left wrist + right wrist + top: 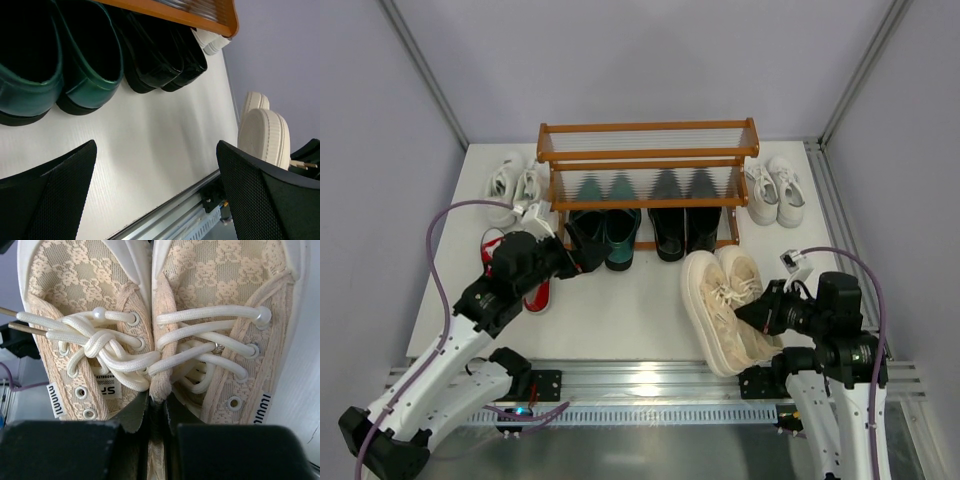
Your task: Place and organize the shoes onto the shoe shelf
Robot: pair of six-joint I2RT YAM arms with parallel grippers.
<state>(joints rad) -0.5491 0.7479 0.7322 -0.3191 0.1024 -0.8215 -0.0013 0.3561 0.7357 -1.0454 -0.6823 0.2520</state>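
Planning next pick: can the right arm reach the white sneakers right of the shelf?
Probably not yet: the right gripper is shut on the beige sneakers; the way to the white sneakers looks free.

Pale walls (650,60) (lavender-grey) enclose a white table (620,310).

Side tags (56,400) on beige sneakers (210,280), seemingly "iuuiui"; tongue label (106,386) "SF".

Green loafers (605,238), black loafers (686,230) in shelf (648,128)
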